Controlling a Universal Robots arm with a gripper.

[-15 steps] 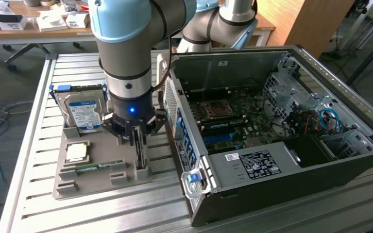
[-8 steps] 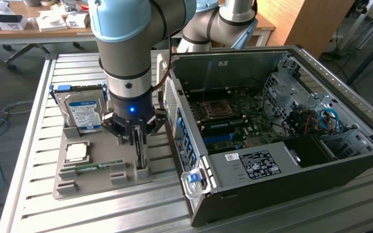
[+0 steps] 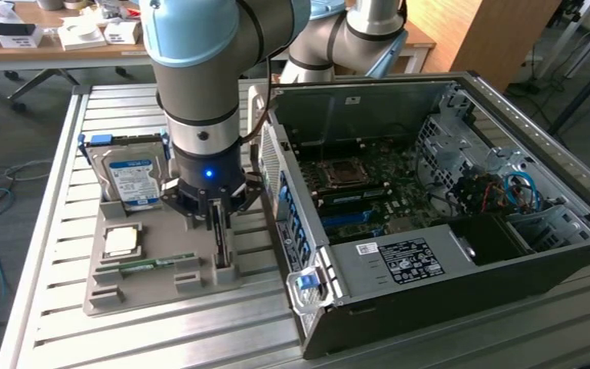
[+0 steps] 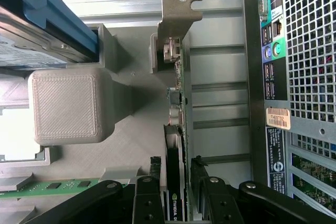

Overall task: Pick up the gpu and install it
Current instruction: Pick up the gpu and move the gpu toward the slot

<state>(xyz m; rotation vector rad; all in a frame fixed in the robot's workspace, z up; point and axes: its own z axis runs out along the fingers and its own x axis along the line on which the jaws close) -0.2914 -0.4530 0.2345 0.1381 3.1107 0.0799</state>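
The gpu (image 4: pixel 178 103), a thin dark-edged card with a pale metal bracket, stands between the spread black pincer (image 4: pixel 176 171). Skewed closing could tip it toward the black computer case (image 4: pixel 310 51) at three o'clock.

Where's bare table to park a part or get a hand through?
Free: slatted table on the near side of the grey fixture, the strip along the exterior view's left edge beside it, and behind the hard drive. Crowded: the gap between fixture and PC case, where the gripper hangs at the gpu.

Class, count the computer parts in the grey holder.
4: hard drive standing upright, processor chip lying flat, memory stick on its long edge, gpu on edge nearest the case. The arm may hide more.
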